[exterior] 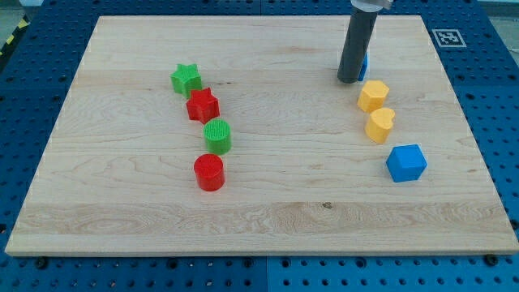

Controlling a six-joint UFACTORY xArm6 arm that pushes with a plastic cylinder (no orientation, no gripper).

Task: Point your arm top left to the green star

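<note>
The green star (186, 79) lies at the upper left of the wooden board (268, 211). A red star (202, 105) touches it at its lower right. My tip (350, 80) is at the upper right of the board, far to the right of the green star. The rod stands just left of a blue block (364, 62) that it mostly hides, and above a yellow hexagon (373, 96).
A green cylinder (217, 135) and a red cylinder (208, 172) lie below the red star. A yellow heart (379, 125) and a blue cube (405, 162) lie at the right. A marker tag (448, 36) sits at the top right corner.
</note>
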